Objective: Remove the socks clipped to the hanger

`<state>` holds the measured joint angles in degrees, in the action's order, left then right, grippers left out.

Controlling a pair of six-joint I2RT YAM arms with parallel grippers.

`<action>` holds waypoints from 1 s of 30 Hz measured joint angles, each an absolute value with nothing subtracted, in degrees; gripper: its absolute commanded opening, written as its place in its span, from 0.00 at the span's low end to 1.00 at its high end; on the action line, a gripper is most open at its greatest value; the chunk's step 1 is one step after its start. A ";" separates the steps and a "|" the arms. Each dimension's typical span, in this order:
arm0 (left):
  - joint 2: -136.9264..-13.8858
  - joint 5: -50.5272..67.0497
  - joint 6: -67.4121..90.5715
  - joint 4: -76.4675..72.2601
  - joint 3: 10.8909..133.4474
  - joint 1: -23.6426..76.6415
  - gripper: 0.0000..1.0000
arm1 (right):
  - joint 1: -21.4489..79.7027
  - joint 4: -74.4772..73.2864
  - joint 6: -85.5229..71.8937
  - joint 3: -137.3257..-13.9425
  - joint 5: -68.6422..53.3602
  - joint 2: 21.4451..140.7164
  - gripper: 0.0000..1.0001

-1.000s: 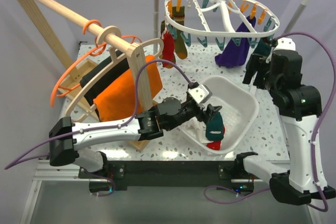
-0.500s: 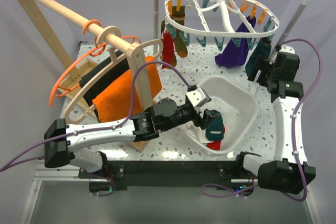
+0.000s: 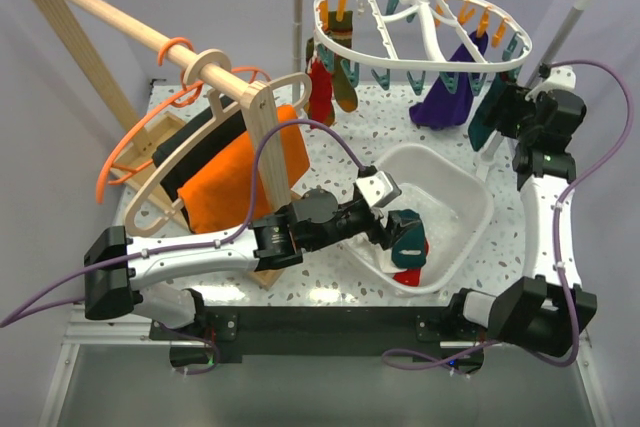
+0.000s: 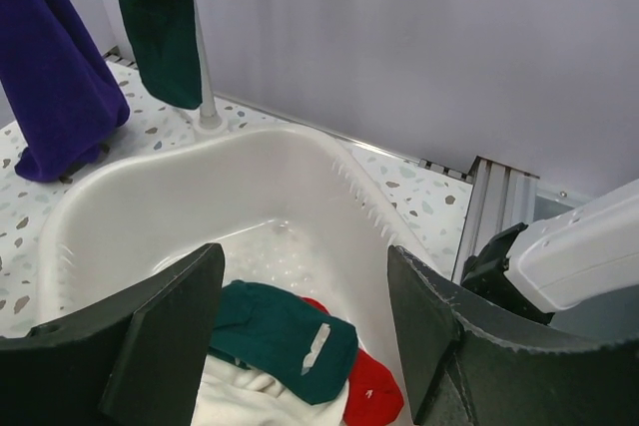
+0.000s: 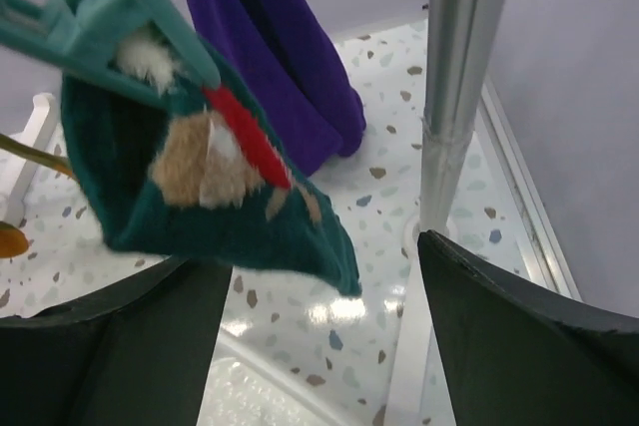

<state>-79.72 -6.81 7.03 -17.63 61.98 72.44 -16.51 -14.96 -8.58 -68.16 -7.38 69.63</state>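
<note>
The white oval hanger [image 3: 420, 47] hangs from a rail at the back. A red sock [image 3: 320, 94], a brown sock [image 3: 345, 87], a purple sock [image 3: 445, 97] and a dark green sock [image 3: 482, 115] are clipped to it. My right gripper [image 3: 503, 119] is open beside the dark green sock; in the right wrist view the sock [image 5: 210, 197] hangs from a teal clip [image 5: 110, 17] just above my open gripper [image 5: 324, 266]. My left gripper [image 3: 392, 227] is open and empty over the white basin [image 3: 470, 197]. A green sock [image 4: 285, 336], a red sock [image 4: 374, 391] and a white one [image 4: 240, 396] lie in the basin.
A metal rail post [image 5: 454, 97] stands right of the green sock. A wooden rack with wooden hangers [image 3: 255, 117], orange hangers [image 3: 120, 162] and an orange cloth [image 3: 240, 172] fills the left. The purple sock [image 5: 270, 57] hangs behind the green one.
My right arm came down and reached toward the hanger, bringing its open gripper to the dark green sock. My left gripper pulled back slightly; the green sock now lies in the basin.
</note>
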 measured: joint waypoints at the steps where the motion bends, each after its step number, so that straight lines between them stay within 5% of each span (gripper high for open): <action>1: -79.72 -6.83 6.85 -17.58 61.98 72.44 0.72 | -16.51 -13.32 -8.56 -68.12 -7.79 70.50 0.75; 5: -79.72 -6.81 6.39 -17.34 61.98 72.44 0.72 | -16.51 -9.19 -8.16 -68.10 -8.67 74.76 0.64; 15: -80.07 -6.59 6.46 -16.10 62.39 72.44 0.70 | -15.59 -8.71 -9.08 -68.27 -12.23 78.35 0.00; 30: -86.91 -7.79 8.34 -17.21 67.18 73.84 0.69 | -14.13 -30.59 -14.61 -77.06 -12.78 62.33 0.00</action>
